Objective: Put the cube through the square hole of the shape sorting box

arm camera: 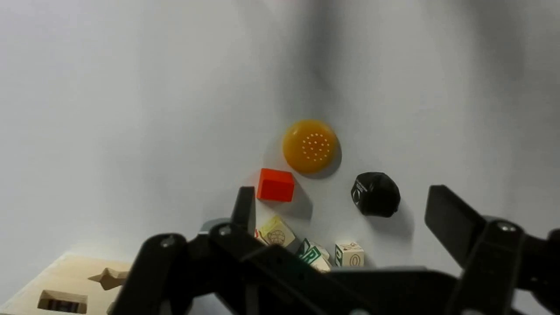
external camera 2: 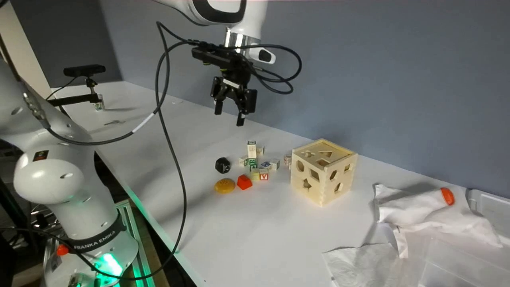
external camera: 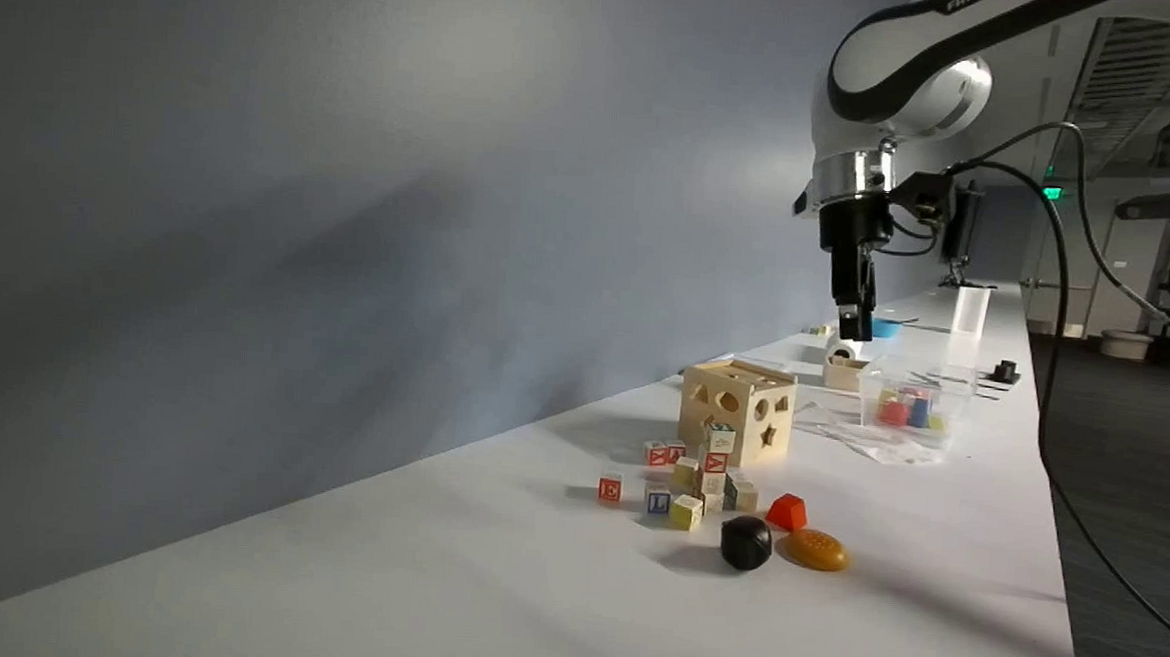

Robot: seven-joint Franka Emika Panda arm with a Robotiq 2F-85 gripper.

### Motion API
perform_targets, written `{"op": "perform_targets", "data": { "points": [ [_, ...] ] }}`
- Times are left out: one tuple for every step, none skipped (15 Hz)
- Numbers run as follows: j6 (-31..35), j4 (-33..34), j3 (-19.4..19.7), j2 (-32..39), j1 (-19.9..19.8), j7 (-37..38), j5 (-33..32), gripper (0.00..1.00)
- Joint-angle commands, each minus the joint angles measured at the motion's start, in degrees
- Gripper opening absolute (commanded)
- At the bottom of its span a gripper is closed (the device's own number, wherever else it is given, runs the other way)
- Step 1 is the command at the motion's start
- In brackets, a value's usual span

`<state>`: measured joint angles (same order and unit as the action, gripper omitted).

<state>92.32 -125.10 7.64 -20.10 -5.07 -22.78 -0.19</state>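
Observation:
The shape sorting box (external camera: pixel 736 417) is tan wood with shaped cutouts and stands on the table by the wall; it also shows in an exterior view (external camera 2: pixel 314 189). Its corner, with a rectangular cutout, shows in the wrist view (arm camera: pixel 74 280). Several small letter cubes (external camera: pixel 715 463) sit beside it, some stacked; they also show in the wrist view (arm camera: pixel 350 255). A red block (arm camera: pixel 275 185) lies near them, also seen in an exterior view (external camera 2: pixel 244 182). I cannot tell which piece is the task's cube. My gripper (external camera 2: pixel 229 115) is open and empty, high above the pieces.
An orange bun (arm camera: pixel 309 146) and a black faceted piece (arm camera: pixel 376 194) lie near the red block. A white bag (external camera 2: pixel 422 207) and a clear plastic bin (external camera 2: pixel 458 263) are beyond the box. The grey wall (external camera 2: pixel 378 91) runs along the table's back. A cable hangs from the arm.

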Motion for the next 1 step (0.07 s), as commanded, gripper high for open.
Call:
{"op": "perform_targets", "data": {
  "points": [
    [-0.1, 0.2, 0.8, 0.4, 0.6, 0.2, -0.1, 1.0]
  ]
}}
